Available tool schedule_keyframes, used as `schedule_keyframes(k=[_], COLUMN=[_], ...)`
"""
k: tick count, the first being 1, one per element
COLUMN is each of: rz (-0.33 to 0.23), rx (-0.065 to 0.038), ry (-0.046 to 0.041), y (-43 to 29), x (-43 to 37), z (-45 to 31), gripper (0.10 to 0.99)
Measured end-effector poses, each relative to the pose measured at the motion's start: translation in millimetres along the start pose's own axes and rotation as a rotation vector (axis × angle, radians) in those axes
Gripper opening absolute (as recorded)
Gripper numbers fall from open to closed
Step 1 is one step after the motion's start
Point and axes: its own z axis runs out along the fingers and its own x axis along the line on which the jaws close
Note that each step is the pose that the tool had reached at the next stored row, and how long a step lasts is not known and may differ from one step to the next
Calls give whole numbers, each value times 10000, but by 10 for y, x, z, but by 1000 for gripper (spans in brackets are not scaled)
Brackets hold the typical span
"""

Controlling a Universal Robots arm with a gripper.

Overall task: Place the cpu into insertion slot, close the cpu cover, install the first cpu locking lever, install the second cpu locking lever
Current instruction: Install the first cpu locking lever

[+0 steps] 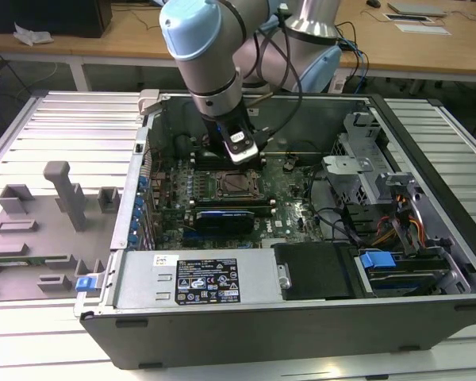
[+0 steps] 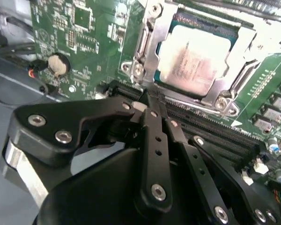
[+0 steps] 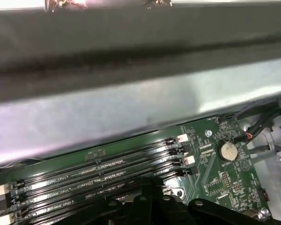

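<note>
You can see the small square silver-grey cpu chip lying in the square silver-rimmed insertion slot. The thin silver metal cpu cover frame lies down flat around the chip. Your black hand has its fingers pressed together, close over the long black memory slots just beside the slot.

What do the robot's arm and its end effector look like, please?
The arm has grey metal segments with pale blue joint caps, and black cables loop beside it. The end effector is matte black, built of flat linked bars pinned with silver screws, with a silver band near its base.
</note>
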Motion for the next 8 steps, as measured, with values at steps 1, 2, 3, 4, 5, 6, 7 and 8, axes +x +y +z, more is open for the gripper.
schedule_keyframes(k=[1, 2, 3, 4, 5, 6, 7, 8], rz=[-1, 0, 0, -1, -1, -2, -1, 0], rx=[1, 0, -1, -2, 2, 2, 0, -3], ry=[0, 0, -1, -1, 0, 1, 0, 0], y=[5, 6, 6, 6, 6, 6, 7, 9], x=[-5, -6, -7, -7, -6, -6, -4, -2], z=[-19, -23, -23, -23, -23, -22, -17, -13], gripper=[106, 106, 106, 106, 106, 106, 106, 106])
